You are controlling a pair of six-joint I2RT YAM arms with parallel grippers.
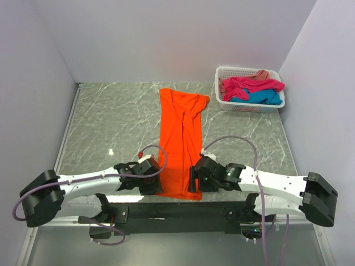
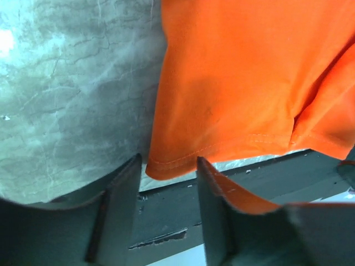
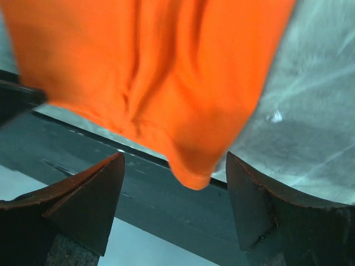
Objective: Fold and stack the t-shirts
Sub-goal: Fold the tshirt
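Flanking the orange t-shirt hem, left end effector and right end effector gape released, hiding part of it overhead.

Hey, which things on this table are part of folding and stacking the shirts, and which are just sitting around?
Part of the job: orange t-shirt, magenta t-shirt, turquoise t-shirt, salmon t-shirt, left tool and right tool, both open.
Just there: white basket holding three of the shirts, table.
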